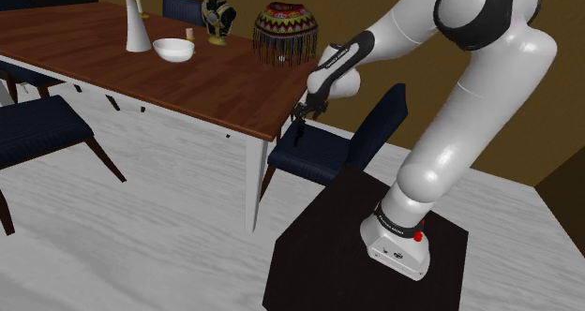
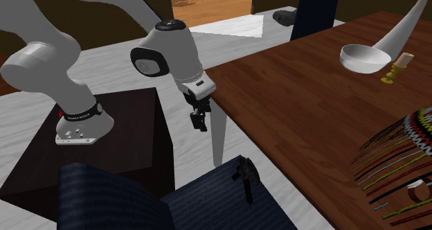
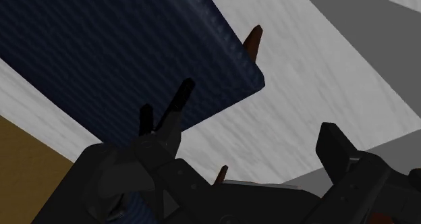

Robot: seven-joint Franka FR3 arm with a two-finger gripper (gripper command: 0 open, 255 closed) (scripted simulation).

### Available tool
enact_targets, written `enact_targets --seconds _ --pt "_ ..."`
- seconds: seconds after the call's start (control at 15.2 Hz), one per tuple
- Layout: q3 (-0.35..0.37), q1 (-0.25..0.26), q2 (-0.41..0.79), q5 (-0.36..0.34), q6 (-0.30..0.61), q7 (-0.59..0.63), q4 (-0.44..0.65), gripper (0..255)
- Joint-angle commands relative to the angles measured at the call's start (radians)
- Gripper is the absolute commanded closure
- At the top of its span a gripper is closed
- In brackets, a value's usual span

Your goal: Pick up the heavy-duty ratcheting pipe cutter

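Bending down beside the table (image 1: 216, 80), the arm (image 1: 469, 112) holds its spread end effector (image 2: 201, 123) above the pipe cutter (image 2: 244, 174).

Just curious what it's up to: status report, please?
Pincer open, above the blue chair seat. Pipe cutter lying on it, not held. Table edge close beside.

arm (image 1: 473, 122): raised from its base, bent sharply at the elbow, reached up and toward the shoulder view's left | wrist (image 1: 339, 64): tilted downward | gripper (image 1: 302, 119): pointed down, hung low in the second exterior view (image 2: 200, 122) | fingers (image 3: 335, 148): seen spread apart in the wrist view, nothing clasped between them
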Motion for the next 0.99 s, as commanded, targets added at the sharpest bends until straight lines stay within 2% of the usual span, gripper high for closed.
enact_targets --seconds 0.0,0.2,0.46,0.79,0.92 --pt "-0.006 -0.011 0.076 0.06 0.06 -0.049 0.036 0" --pt "0.017 -0.049 0.194 0.171 0.132 -0.133 0.107 0" --pt "0.087 -0.143 0.344 0.283 0.209 -0.222 0.22 0" --pt "0.164 -0.257 0.521 0.349 0.279 -0.277 0.383 0" --pt "0.179 -0.276 0.555 0.355 0.295 -0.285 0.409 0"
